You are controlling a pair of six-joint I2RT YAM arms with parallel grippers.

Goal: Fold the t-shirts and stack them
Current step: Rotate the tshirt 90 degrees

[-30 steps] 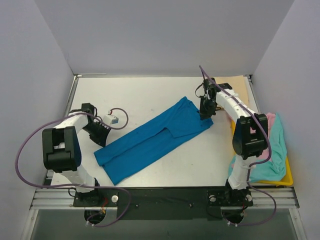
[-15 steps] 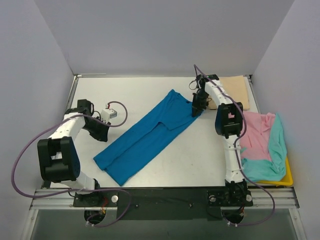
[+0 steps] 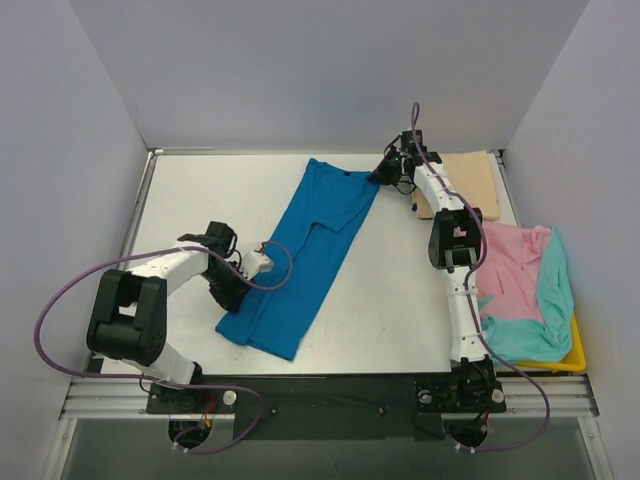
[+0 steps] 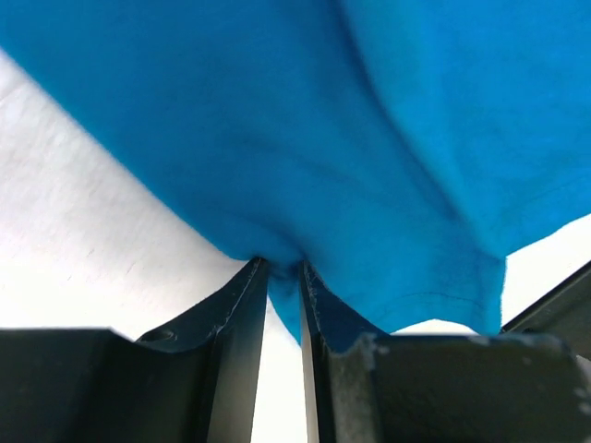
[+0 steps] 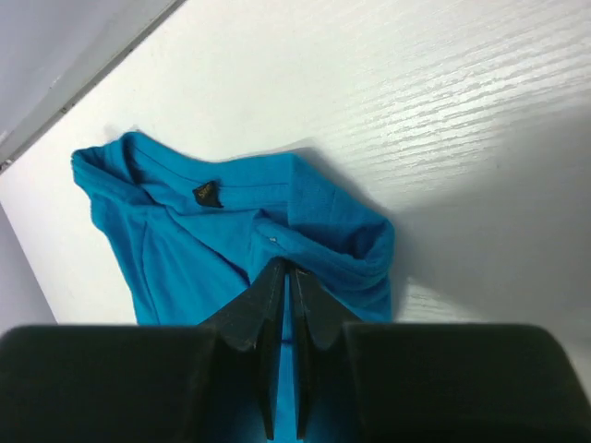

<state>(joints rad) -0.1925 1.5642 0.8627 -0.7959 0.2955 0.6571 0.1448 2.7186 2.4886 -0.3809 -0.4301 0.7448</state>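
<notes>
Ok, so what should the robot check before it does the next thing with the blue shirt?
1. Right gripper pinching the blue t-shirt next to the collar: ok.
2. Left gripper holding the shirt's near edge: cannot tell. Cloth bunches at its fingertips, but the jaws stand a little apart.
3. Shirt lying smooth: not ok. One flap is folded over the middle and the collar end is bunched.
4. Blue shirt apart from the tan t-shirt: ok.
5. Pink t-shirt and teal t-shirt folded: not ok, they lie heaped on the yellow tray.
</notes>
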